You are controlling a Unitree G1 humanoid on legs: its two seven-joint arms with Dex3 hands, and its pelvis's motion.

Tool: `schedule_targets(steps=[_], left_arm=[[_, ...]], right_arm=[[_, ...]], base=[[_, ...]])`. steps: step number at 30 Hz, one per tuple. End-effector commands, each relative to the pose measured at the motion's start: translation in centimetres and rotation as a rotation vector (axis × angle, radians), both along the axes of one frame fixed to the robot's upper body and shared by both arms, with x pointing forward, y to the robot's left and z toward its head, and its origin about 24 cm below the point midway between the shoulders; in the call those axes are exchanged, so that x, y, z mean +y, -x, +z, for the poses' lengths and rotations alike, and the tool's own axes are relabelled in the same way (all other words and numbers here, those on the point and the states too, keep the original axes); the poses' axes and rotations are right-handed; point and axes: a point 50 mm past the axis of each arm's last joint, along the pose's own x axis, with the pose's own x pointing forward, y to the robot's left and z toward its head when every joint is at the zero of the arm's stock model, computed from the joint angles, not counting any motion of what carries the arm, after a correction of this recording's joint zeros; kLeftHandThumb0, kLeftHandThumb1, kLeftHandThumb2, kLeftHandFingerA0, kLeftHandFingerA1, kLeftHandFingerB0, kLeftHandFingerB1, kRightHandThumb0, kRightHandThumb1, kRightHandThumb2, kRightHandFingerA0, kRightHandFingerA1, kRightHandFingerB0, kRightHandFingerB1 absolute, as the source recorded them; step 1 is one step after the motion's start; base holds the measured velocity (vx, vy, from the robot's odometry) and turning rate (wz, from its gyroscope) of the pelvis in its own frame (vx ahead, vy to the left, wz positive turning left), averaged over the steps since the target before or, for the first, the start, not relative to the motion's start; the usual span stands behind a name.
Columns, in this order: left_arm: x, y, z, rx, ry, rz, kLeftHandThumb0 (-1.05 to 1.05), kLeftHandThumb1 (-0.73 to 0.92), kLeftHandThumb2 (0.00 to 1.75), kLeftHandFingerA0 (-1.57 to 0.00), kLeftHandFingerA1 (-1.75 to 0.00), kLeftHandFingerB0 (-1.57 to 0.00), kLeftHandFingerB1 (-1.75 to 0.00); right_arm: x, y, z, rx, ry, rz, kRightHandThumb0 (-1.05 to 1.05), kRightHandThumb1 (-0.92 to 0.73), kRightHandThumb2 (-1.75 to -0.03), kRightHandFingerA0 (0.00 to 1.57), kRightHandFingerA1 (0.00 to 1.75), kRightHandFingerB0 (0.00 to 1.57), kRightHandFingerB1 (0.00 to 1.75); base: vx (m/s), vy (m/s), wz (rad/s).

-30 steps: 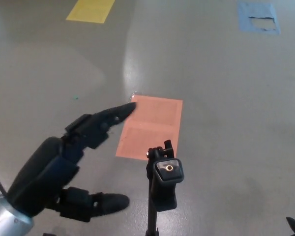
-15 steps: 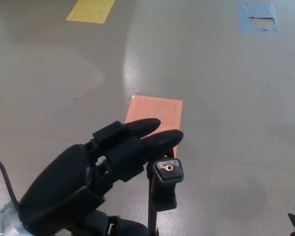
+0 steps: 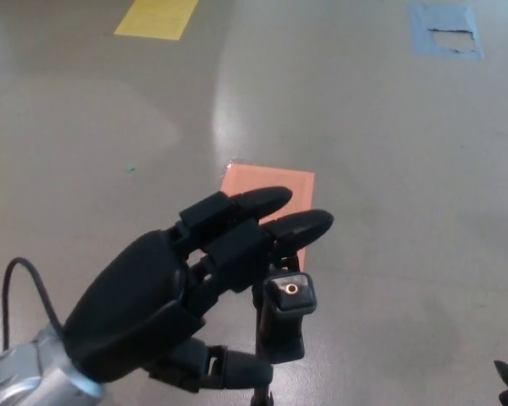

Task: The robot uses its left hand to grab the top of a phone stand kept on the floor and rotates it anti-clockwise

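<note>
Black left hand [image 3: 165, 300] hovers beside stand top [image 3: 288, 296]; fingers [image 3: 267, 201] spread, reaching past its far side, thumb low near post, nothing gripped; stand [image 3: 279, 330] upright on floor [image 3: 389, 169], front of orange patch [image 3: 275, 190]; placed to wrap top for anti-clockwise twist.

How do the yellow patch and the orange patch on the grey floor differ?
The yellow floor patch lies far off at the picture's top edge, cut by the frame; the orange floor patch lies close, just behind the black phone stand. The yellow one is unobstructed; the orange one is partly hidden by the robot's open left hand. Both are flat, straight-edged marks.
</note>
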Motion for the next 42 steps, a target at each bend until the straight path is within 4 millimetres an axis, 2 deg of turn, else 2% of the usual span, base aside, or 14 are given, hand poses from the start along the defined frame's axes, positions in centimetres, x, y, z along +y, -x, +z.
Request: schedule_targets(steps=[1,2,7,9,11,14,15,16,17,18,19,21,23,42], left_arm=[[-1.0,-0.3,0.2,-0.088,-0.017,-0.01,-0.59,0.43,0.73,-0.1,-0.33,-0.03,-0.33],[-1.2,-0.4,0.2,-0.105,-0.022,-0.011,-0.61,0.45,0.74,-0.11,-0.34,-0.03,-0.33],[-2.2,-0.5,0.3,-0.135,-0.028,-0.03,-0.62,0.46,0.71,-0.12,-0.35,-0.06,-0.34],[-2.3,-0.5,0.2,-0.14,-0.026,-0.035,-0.62,0.48,0.71,-0.11,-0.35,-0.07,-0.36],[-2.5,-0.5,0.2,-0.144,-0.021,-0.041,-0.31,0.37,0.92,0.0,-0.46,-0.08,-0.52],[-2.8,-0.5,0.0,-0.149,-0.027,-0.046,-0.32,0.38,0.92,0.0,-0.46,-0.08,-0.52],[-2.9,-0.5,0.0,-0.151,-0.03,-0.047,-0.63,0.47,0.73,-0.13,-0.37,-0.05,-0.34],[-2.9,-0.5,-0.1,-0.152,-0.032,-0.047,-0.63,0.47,0.73,-0.13,-0.37,-0.05,-0.34],[-3.0,-0.5,-0.2,-0.153,-0.033,-0.046,-0.32,0.35,0.91,0.0,-0.46,-0.08,-0.52],[-3.1,-0.5,-0.2,-0.154,-0.032,-0.044,-0.32,0.35,0.91,0.0,-0.46,-0.08,-0.52],[-3.1,-0.5,-0.2,-0.154,-0.032,-0.046,-0.64,0.46,0.73,-0.13,-0.37,-0.06,-0.35],[-3.1,-0.5,-0.3,-0.155,-0.036,-0.049,-0.63,0.46,0.73,-0.13,-0.37,-0.05,-0.35],[-3.1,-0.5,-0.3,-0.156,-0.04,-0.048,-0.64,0.46,0.73,-0.13,-0.37,-0.07,-0.35],[-2.7,-2.1,-1.1,-0.14,-0.081,0.001,-0.62,0.48,0.72,-0.12,-0.35,-0.09,-0.37]], right_arm=[[-0.6,-0.3,0.6,-0.021,0.021,-0.003,-0.44,-0.77,-0.62,0.71,0.48,0.06,0.25],[-0.6,-0.3,0.6,-0.022,0.024,-0.002,-0.51,-0.64,-0.86,0.68,0.61,0.05,0.27],[-0.6,-0.4,0.7,-0.026,0.024,-0.014,-0.51,-0.64,-0.83,0.72,0.63,0.07,0.26],[-0.5,-0.5,0.7,-0.025,0.019,-0.015,-0.45,-0.75,-0.62,0.75,0.51,0.05,0.25],[-0.5,-0.5,0.7,-0.027,0.019,-0.008,-0.44,-0.75,-0.66,0.74,0.51,0.07,0.18],[-0.5,-0.5,0.8,-0.039,0.026,0.01,-0.45,-0.75,-0.66,0.73,0.53,0.07,0.18],[-0.5,-0.5,0.9,-0.041,0.029,0.012,-0.47,-0.76,-0.63,0.74,0.51,0.04,0.25],[-0.5,-0.5,0.9,-0.041,0.031,0.014,-0.47,-0.76,-0.63,0.74,0.51,0.04,0.25],[-0.5,-0.5,0.9,-0.044,0.033,0.016,-0.46,-0.76,-0.62,0.73,0.5,0.05,0.25],[-0.5,-0.6,0.9,-0.048,0.034,0.016,-0.46,-0.76,-0.62,0.73,0.5,0.05,0.25],[-0.5,-0.6,1.0,-0.054,0.03,0.015,-0.45,-0.76,-0.62,0.69,0.51,0.06,0.25],[-0.5,-0.6,1.0,-0.063,0.017,0.01,-0.51,-0.64,-0.84,0.65,0.63,0.06,0.25],[-0.5,-0.7,1.1,-0.06,0.012,0.005,-0.47,-0.76,-0.62,0.71,0.51,0.06,0.25],[-0.6,-1.0,1.3,-0.043,0.027,-0.001,-0.44,-0.76,-0.62,0.7,0.48,0.06,0.25]], base=[[0.0,0.0,0.0],[0.0,0.0,0.0],[0.0,0.0,0.0],[0.0,0.0,0.0],[0.0,0.0,0.0],[0.0,0.0,0.0],[0.0,0.0,0.0],[0.0,0.0,0.0],[0.0,0.0,0.0],[0.0,0.0,0.0],[0.0,0.0,0.0],[0.0,0.0,0.0],[0.0,0.0,0.0],[0.0,0.0,0.0]])
